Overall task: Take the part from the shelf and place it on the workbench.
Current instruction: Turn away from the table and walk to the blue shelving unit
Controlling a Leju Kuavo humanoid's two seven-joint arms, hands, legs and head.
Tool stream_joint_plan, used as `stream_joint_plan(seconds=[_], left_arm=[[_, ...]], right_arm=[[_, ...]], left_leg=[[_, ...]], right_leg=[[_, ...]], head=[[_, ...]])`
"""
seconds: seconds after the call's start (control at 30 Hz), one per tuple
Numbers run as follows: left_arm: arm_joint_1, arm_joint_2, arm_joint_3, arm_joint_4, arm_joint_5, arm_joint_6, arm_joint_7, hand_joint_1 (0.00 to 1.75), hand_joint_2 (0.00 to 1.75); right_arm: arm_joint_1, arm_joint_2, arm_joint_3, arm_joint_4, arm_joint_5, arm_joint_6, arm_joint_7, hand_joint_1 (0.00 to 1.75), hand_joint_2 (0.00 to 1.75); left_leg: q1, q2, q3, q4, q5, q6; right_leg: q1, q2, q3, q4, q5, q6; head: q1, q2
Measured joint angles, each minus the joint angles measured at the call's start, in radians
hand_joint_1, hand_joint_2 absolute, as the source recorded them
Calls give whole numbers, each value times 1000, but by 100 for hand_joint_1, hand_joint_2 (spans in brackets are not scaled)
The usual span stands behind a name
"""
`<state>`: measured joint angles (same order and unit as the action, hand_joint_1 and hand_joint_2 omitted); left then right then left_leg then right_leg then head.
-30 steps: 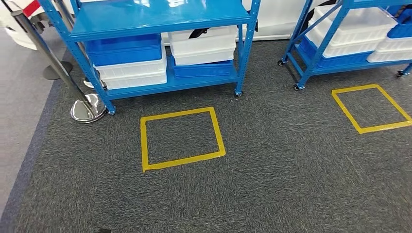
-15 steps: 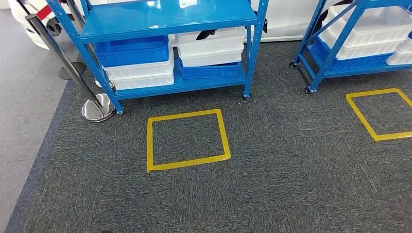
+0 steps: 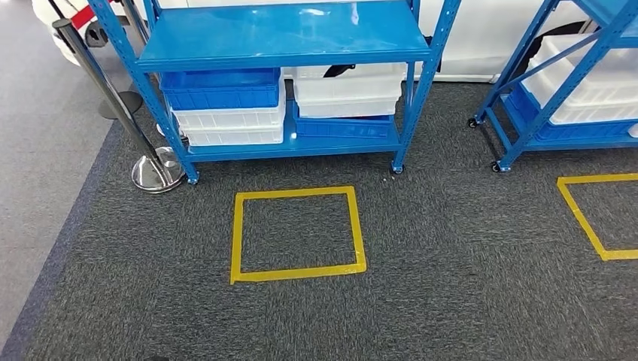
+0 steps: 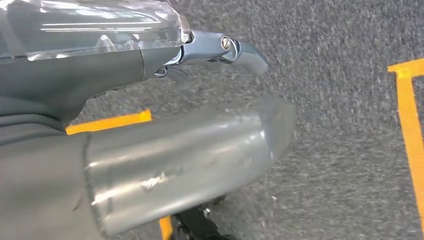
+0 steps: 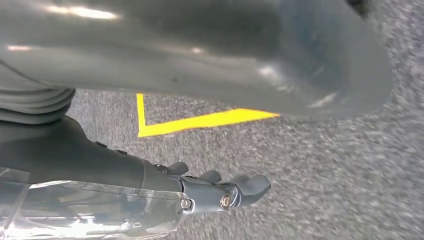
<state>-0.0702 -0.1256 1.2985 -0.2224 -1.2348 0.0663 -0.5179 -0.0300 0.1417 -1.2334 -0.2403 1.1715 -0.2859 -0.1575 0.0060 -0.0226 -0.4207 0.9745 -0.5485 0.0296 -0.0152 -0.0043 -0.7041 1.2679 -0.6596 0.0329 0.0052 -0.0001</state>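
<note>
Dark grey carpet (image 3: 451, 286) underfoot, yellow tape square (image 3: 298, 234) near, blue shelf (image 3: 286, 37) beyond with stacked bins (image 3: 226, 113). Approach step, I judged. My left hand (image 4: 220, 47) and right hand (image 5: 220, 192) hung released, holding nothing. Part itself not made out on shelf. Next: stand at square, reach in.

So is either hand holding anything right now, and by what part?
Nothing is held: the left hand and right hand hang over the carpet with nothing in their fingers.
</note>
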Motion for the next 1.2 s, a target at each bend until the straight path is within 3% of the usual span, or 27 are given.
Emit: stream_joint_plan(seconds=[0.03,0.07,0.13,0.17,0.23,0.27,0.33,0.37,0.4,0.47,0.5,0.53,0.57,0.63,0.67,0.7,0.73,0.8,0.83,0.87,0.97,1.0,1.03,1.07,1.13,1.17,1.2], left_arm=[[2,-1,0,0,0,-1,0,0,0],[4,-2,0,0,0,-2,0,0,0],[5,-3,0,0,0,-5,0,0,0],[3,-3,0,0,0,-7,0,0,0],[-8,-3,0,0,-1,-11,-1,0,0],[-13,-4,0,0,-1,-12,-1,0,0],[-16,-5,0,0,-1,-13,-3,0,0],[-14,-5,0,0,-1,-13,-3,0,0],[-11,-5,0,0,-1,-13,-3,0,0],[-3,-5,0,0,-1,-13,-3,0,0],[0,-6,0,0,-1,-13,-3,0,0],[3,-6,0,0,-1,-13,-3,0,0],[8,-6,0,0,-1,-13,-3,0,0],[20,-6,0,0,-1,-13,-2,0,0],[23,-6,0,0,-1,-13,-1,0,0],[21,-6,0,0,-1,-12,-1,0,0],[15,-6,0,0,-1,-12,-1,0,0],[1,-6,0,0,-1,-11,-3,0,0],[-3,-6,0,0,-1,-11,-3,0,0],[-5,-6,0,0,-1,-11,-3,0,0],[-4,-7,0,0,-1,-11,-3,0,0],[-2,-8,0,0,-1,-11,-3,0,0],[0,-8,0,0,-1,-11,-3,0,0],[3,-9,0,0,-1,-11,-3,0,0],[6,-13,0,1,-2,-12,-3,0,0],[7,-16,0,1,-2,-12,-3,0,0],[6,-18,0,1,-2,-11,-3,0,0]], right_arm=[[4,-1,0,0,0,0,0,0,0],[9,-2,-1,0,0,1,0,0,0],[13,-2,-1,0,6,1,1,0,0],[13,-2,-1,0,11,0,2,0,0],[9,-2,0,0,19,-3,3,0,0],[9,-1,1,0,19,-4,2,0,0],[8,0,0,-1,15,-4,-2,0,0],[8,0,0,-1,13,-3,-4,0,0],[8,0,0,-1,13,-3,-5,0,0],[9,0,0,-2,17,-3,-4,0,0],[10,-1,0,-2,18,-4,-3,0,0],[12,-1,-1,-2,17,-4,-3,0,0],[15,0,-2,-2,14,-4,-4,0,0],[15,1,-6,-1,9,-3,-7,0,0],[12,1,-8,-1,8,-2,-8,0,0],[6,1,-9,-1,8,-1,-9,0,0],[0,1,-10,-2,7,-1,-11,0,0],[-9,1,-10,-3,7,0,-12,0,0],[-13,0,-11,-3,7,0,-13,0,0],[-14,0,-12,-3,7,1,-13,0,0],[-8,-1,-16,-3,7,3,-12,0,0],[-3,-2,-17,-3,7,3,-12,0,0],[2,-3,-17,-3,7,3,-12,0,0],[7,-3,-17,-3,7,3,-12,0,0],[16,-8,-18,-3,7,3,-12,0,0],[17,-10,-19,-3,7,3,-12,0,0],[16,-12,-19,-4,7,3,-12,0,0]], left_leg=[[3,-3,23,0,-20,-4],[4,-4,46,0,-42,-9],[4,-8,82,-6,-81,-23],[4,-10,98,-13,-91,-31],[3,-13,97,14,-66,-42],[3,-9,72,68,-34,-46],[4,4,-26,221,3,-54],[4,10,-76,281,-15,-58],[4,14,-121,315,-60,-59],[4,16,-192,315,-163,-54],[2,16,-220,290,-185,-48],[1,18,-243,251,-163,-40],[-3,22,-262,199,-84,-31],[-16,31,-287,108,116,-14],[-22,33,-288,86,177,-8],[-26,30,-281,80,189,-3],[-26,24,-263,81,172,4],[-24,16,-220,66,145,18],[-22,13,-196,57,132,24],[-22,13,-172,49,116,28],[-23,-2,-92,30,64,31],[-23,-9,-63,26,44,30],[-23,-14,-34,23,22,28],[-24,-18,-9,21,0,27],[-27,-23,37,22,-45,21],[-28,-25,61,17,-66,17],[-29,-27,81,19,-73,12]], right_leg=[[-1,0,-9,-47,36,3],[-1,-1,-16,-103,118,3],[0,-1,-18,-173,252,-9],[2,-1,-15,-185,282,-19],[3,-6,8,-191,253,-40],[3,-9,27,-201,239,-47],[0,-12,78,-224,212,-56],[0,-13,107,-236,197,-58],[0,-13,139,-248,181,-58],[1,-15,206,-266,144,-58],[2,-17,241,-275,124,-57],[4,-20,274,-282,103,-56],[5,-22,302,-288,83,-55],[7,-20,350,-295,39,-46],[7,-19,374,-299,22,-41],[7,-17,392,-295,18,-33],[6,-18,393,-271,31,-25],[4,-12,334,-144,86,-16],[3,-7,282,-63,99,-14],[2,-3,228,2,88,-14],[3,0,99,51,-56,-8],[6,1,68,28,-89,-8],[9,1,40,-9,-83,-11],[13,3,17,-59,-25,-19],[26,12,-14,-158,176,-40],[31,16,-15,-184,247,-49],[34,19,-8,-196,276,-56]], head=[[1,0],[3,0],[7,0],[6,0],[3,0],[2,0],[-3,0],[-6,0],[-9,0],[-13,0],[-15,0],[-16,0],[-16,0],[-14,0],[-14,0],[-14,0],[-15,0],[-13,0],[-11,0],[-10,0],[-10,0],[-9,0],[-9,0],[-9,0],[-8,0],[-9,0],[-10,0]])
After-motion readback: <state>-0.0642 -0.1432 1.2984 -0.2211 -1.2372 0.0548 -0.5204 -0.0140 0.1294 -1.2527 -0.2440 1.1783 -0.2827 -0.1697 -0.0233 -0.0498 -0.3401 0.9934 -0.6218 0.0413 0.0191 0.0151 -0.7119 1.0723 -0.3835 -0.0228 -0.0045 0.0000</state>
